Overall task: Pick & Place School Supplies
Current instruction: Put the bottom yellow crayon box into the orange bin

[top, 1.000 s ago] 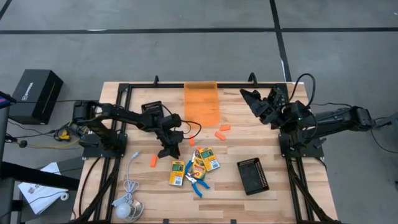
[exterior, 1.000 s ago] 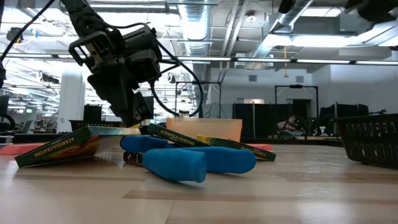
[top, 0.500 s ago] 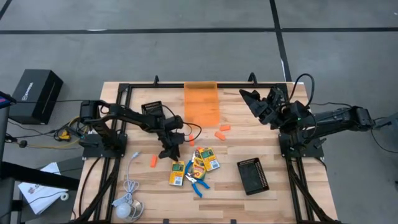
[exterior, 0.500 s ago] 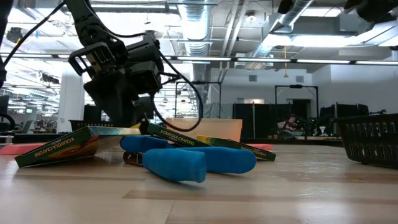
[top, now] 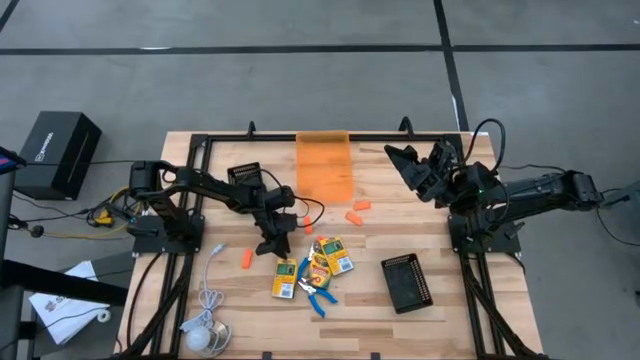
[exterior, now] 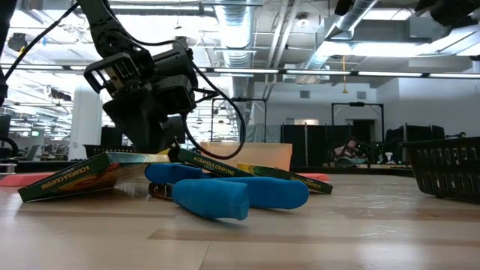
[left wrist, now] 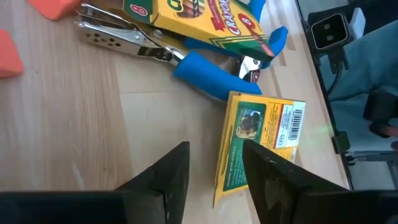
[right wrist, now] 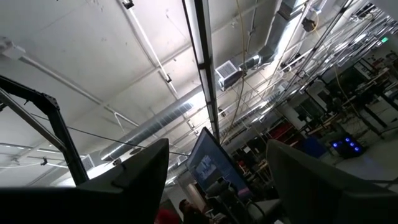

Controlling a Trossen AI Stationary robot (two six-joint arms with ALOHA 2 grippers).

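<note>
So, from the high view you are seeing the left gripper (top: 272, 243) hanging low over the wooden bench (top: 380, 310), just beside the cluster of yellow-and-green printed crayon boxes (top: 318, 262). The blue-handled scissor-like tool (top: 316, 294) is lying among those boxes, and short stubby orange pieces (top: 357, 210) are sitting scattered nearer the orange translucent bin (top: 324, 165). One more orange piece (top: 246, 258) is lying apart, on the left arm's side. The right gripper (top: 412, 167) is waiting raised near the far right corner, well apart from the supplies, probably to keep clear of the left arm's work. A black rectangular tray (top: 408, 282) and a white cable with a round puck (top: 206, 325) are also resting on the bench.

In the low view you are getting what the overhead hides: the left gripper (exterior: 154, 124) is hovering just above the boxes, not touching them, and one crayon box (exterior: 69, 177) is lying tilted, propped on its neighbour.

The left wrist view is giving you the jaws themselves: they are standing apart with nothing between them, one dark finger (left wrist: 163, 180) on the bare wood and the other over the edge of the nearest crayon box (left wrist: 258, 143). That suggests you are lining up on that box's long edge.

The right wrist view is pointing at the ceiling and part of the room; its wide-spread jaws are holding nothing.
</note>
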